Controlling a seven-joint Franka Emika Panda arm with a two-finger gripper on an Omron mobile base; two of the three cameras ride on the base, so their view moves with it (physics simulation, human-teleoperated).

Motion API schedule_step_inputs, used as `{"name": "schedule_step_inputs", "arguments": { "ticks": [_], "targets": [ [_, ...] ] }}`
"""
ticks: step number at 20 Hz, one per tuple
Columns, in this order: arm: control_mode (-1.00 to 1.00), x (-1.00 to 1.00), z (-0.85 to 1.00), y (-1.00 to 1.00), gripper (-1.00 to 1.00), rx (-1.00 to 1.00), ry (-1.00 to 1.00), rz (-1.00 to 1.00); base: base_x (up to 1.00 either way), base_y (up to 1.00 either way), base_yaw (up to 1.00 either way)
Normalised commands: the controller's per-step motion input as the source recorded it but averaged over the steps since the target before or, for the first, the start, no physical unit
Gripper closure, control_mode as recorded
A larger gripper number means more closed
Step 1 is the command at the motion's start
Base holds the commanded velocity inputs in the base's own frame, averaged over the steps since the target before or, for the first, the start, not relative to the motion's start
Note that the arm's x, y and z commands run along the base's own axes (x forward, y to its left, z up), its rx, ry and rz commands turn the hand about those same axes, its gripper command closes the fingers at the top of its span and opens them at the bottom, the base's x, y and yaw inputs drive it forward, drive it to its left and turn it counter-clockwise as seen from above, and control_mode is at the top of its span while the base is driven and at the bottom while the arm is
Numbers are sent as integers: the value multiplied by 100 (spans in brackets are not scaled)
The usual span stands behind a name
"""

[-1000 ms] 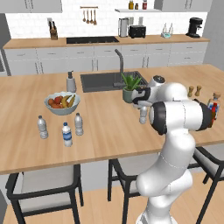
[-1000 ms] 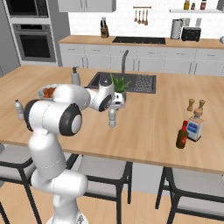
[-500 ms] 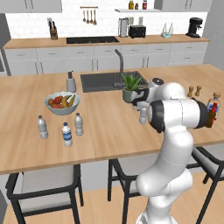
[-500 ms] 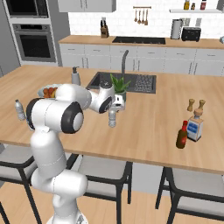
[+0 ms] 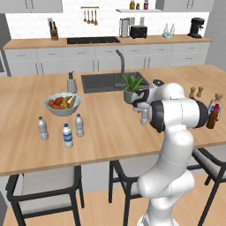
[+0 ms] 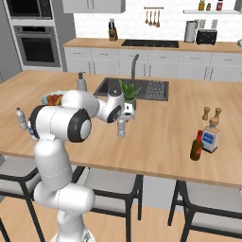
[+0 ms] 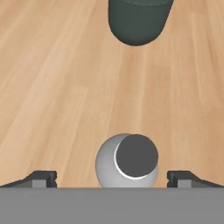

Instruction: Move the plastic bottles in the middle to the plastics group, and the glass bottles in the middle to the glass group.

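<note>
Wooden counter [image 7: 52,87] | plastic bottle [image 7: 127,165] upright between fingertips | pincer [image 7: 112,178] wide, ungripped

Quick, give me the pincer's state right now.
Pincer: open, holding nothing; its fingertips stand wide on either side of a plastic bottle seen from above, not touching it.

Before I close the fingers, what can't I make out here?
- Hand view: bottle seen from above; grey band cuts off its lower edge.
- Left base view: the arm covers the top of that bottle.
- Hand view: dark pot cut by the top edge.
- Right base view: dark bottle label too small.
</note>
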Motion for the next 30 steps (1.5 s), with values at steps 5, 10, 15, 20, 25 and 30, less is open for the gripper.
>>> {"name": "schedule_step_inputs", "arguments": {
  "ticks": [5,10,15,20,25,30],
  "targets": [
    [-100,2,-6,0,-100,0,0,0,0,0,0],
    [-100,4,0,-7,-100,0,0,0,0,0,0],
    [-100,8,-3,-4,-100,0,0,0,0,0,0],
    [-100,5,-4,0,-100,0,0,0,0,0,0],
    [-100,0,0,0,100,0,0,0,0,0,0],
    [-100,0,0,0,100,0,0,0,0,0,0]
  ]
}}
